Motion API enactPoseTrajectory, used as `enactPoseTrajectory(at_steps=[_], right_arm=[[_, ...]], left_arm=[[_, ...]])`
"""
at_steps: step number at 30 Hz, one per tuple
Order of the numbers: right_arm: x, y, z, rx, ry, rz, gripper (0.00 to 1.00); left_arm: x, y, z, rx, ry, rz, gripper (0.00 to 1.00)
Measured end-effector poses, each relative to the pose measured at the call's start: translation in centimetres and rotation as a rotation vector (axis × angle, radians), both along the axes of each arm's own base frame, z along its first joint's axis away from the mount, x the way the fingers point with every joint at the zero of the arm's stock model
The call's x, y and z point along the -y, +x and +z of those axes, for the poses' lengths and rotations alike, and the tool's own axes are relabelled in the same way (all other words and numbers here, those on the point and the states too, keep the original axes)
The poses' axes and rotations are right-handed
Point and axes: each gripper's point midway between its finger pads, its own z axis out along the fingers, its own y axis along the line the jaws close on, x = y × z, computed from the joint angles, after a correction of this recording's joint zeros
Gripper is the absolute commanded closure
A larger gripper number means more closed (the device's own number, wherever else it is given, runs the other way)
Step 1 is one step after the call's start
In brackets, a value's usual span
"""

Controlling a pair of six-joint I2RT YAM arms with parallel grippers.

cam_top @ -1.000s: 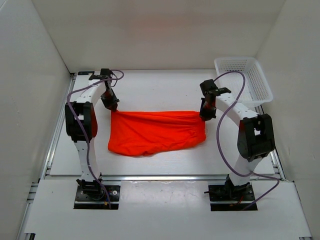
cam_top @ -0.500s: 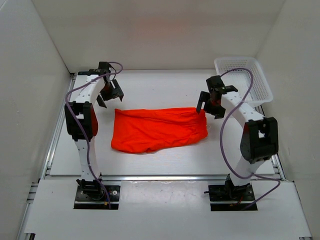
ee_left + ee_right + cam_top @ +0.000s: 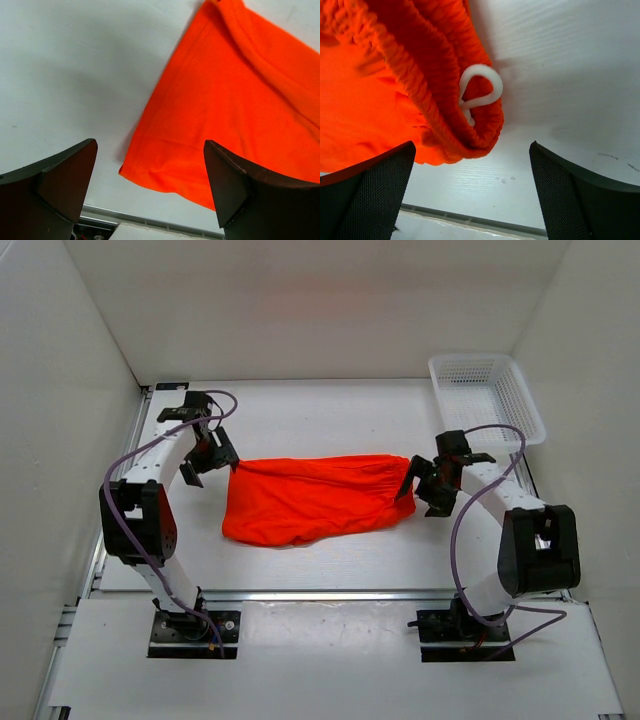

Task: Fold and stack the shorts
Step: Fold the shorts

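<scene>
The orange shorts (image 3: 315,498) lie folded lengthwise across the middle of the table. In the left wrist view a hemmed corner of the shorts (image 3: 220,105) rests flat on the white surface. In the right wrist view the gathered waistband (image 3: 427,95) shows with a loop of white drawstring (image 3: 481,90). My left gripper (image 3: 207,457) hangs open just off the shorts' left end, and its fingers (image 3: 62,182) hold nothing. My right gripper (image 3: 422,487) is open beside the waistband end, its fingers (image 3: 582,195) apart from the cloth.
A white mesh basket (image 3: 487,390) stands at the back right corner. White walls close in the table on three sides. A metal rail (image 3: 320,595) runs along the front edge, with both arm bases just in front of it.
Both grippers went from shut on the shorts' far corners to open and let the cloth go. Both then drew toward the near side, and the shorts settled flat.
</scene>
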Motion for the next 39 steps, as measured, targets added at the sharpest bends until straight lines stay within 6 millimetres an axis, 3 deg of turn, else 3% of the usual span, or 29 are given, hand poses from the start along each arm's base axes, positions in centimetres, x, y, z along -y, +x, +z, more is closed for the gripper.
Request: enactPoseTrajectory(at_steps=[7,11,14,15,17,18,21,28,32,35,36,37,38,39], right_arm=[[-0.8,1.1,-0.9,0.006,0.134,-0.071,0.04],[-1.9,1.1,-2.9,-0.049,0.196,-0.095,0.17],[-2.3,1.8,-2.9,-0.026,0.230,-0.114,0.28],[-2.3,1.9,-3.1,-0.020,0.232,-0.120,0.42],[-2.1,2.1,-3.5,-0.010,0.220,-0.133,0.61],[-2.0,2.1,-3.8,-0.015,0.217,-0.138,0.77],[-1.8,2.4,-3.8,-0.007,0.200,-0.139,0.98],[0.4,3.7,-2.8,0.028,0.043,-0.120,1.00],[2.0,4.3,-1.5,0.041,-0.062,-0.086,1.00],[2.8,4.8,0.0,0.059,-0.128,-0.050,1.00],[3.0,4.9,0.6,0.067,-0.150,-0.040,1.00],[3.1,5.1,1.1,0.077,-0.167,-0.030,1.00],[3.0,5.2,1.8,0.088,-0.184,-0.019,1.00],[2.8,5.3,2.5,0.101,-0.201,-0.005,1.00]], left_arm=[[-0.1,-0.6,-0.8,-0.022,0.002,0.001,0.01],[-0.1,-0.5,-0.8,-0.018,0.002,0.001,0.01],[0.0,-0.5,-0.8,-0.017,0.002,0.001,0.01],[-0.1,-0.5,-0.8,-0.017,0.002,0.003,0.01],[-0.2,-0.6,-1.0,-0.021,0.001,0.006,0.03],[-0.3,-0.7,-1.2,-0.024,0.001,0.009,0.03],[-0.6,-1.1,-2.2,-0.047,-0.005,0.019,0.07],[-0.9,-2.9,-6.6,-0.170,-0.045,0.049,0.09],[-0.7,-3.8,-7.6,-0.206,-0.069,0.051,0.09],[0.3,-3.5,-7.6,-0.192,-0.095,0.034,0.23],[0.8,-3.5,-7.6,-0.189,-0.107,0.022,0.62],[1.3,-3.5,-7.7,-0.186,-0.120,0.018,0.81],[1.9,-3.6,-7.9,-0.189,-0.132,0.004,0.90],[2.3,-3.7,-8.0,-0.193,-0.143,-0.004,0.90]])
